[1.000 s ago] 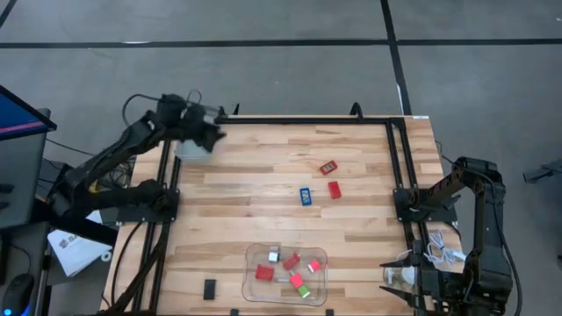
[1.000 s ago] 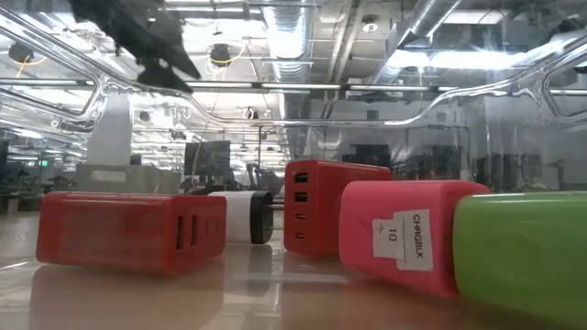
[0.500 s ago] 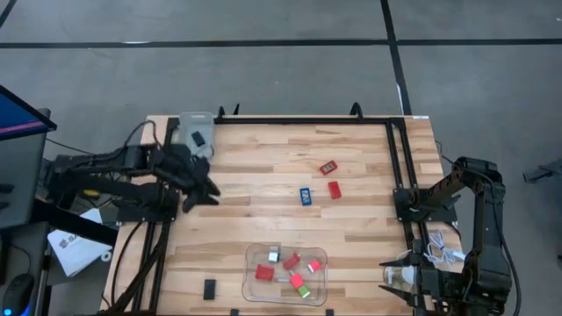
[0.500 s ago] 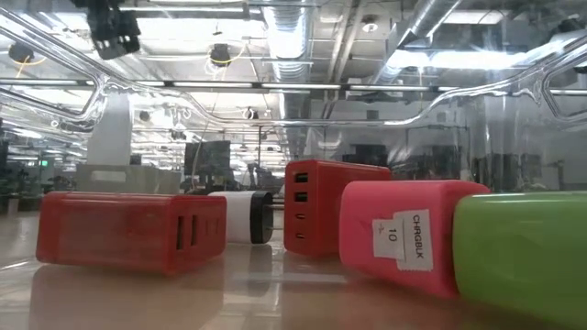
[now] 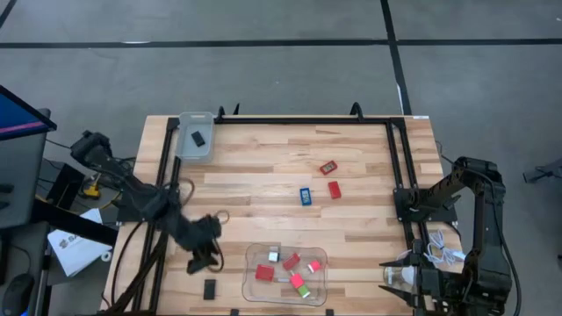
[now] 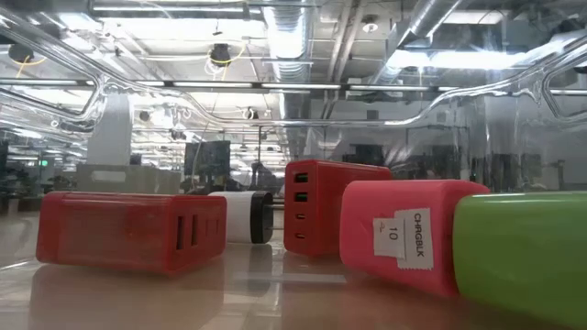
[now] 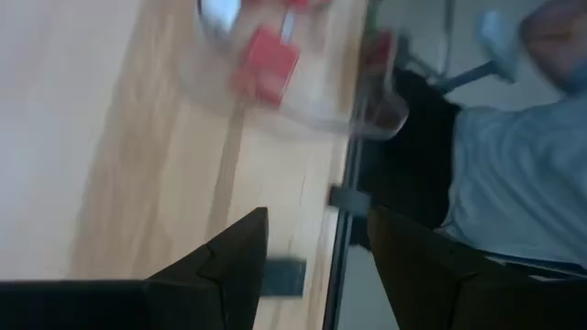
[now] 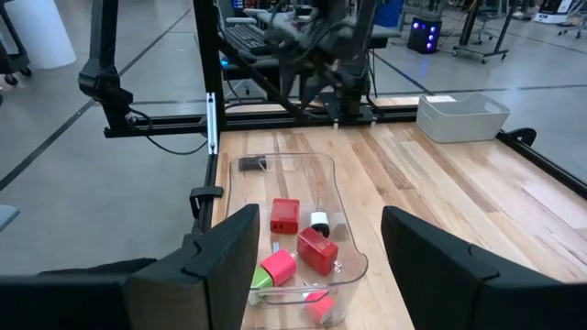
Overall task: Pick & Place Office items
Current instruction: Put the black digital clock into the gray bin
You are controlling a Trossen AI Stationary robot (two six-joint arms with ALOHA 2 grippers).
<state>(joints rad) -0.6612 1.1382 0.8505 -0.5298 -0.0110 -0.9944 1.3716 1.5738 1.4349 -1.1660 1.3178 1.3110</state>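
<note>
A clear tray (image 5: pixel 255 283) near the table's front edge holds several red, pink, green and white office items (image 6: pixel 128 229). A flat black rectangle (image 5: pixel 210 288) lies on the wood to the left of the tray. A blue piece (image 5: pixel 305 196) and two red blocks (image 5: pixel 335 189) lie mid-table. My left gripper (image 5: pixel 206 257) hangs open just above and beyond the black rectangle (image 7: pixel 284 275), touching nothing. At the table's right edge my right gripper (image 8: pixel 316 229) is open and looks across the tray (image 8: pixel 344 211).
A small grey tray (image 5: pixel 183 149) in the far left corner holds one black piece (image 5: pixel 198 138). Black frame rails (image 5: pixel 399 158) run along the table's left, right and far sides. A white bulb-like object with its cable (image 5: pixel 439 256) sits by the right arm.
My left gripper has swung from over the small tray in the far left corner along the table's left side toward the near edge, turning and sinking a little. It now hangs by the black rectangle. The small tray and its black piece, hidden before, now show.
</note>
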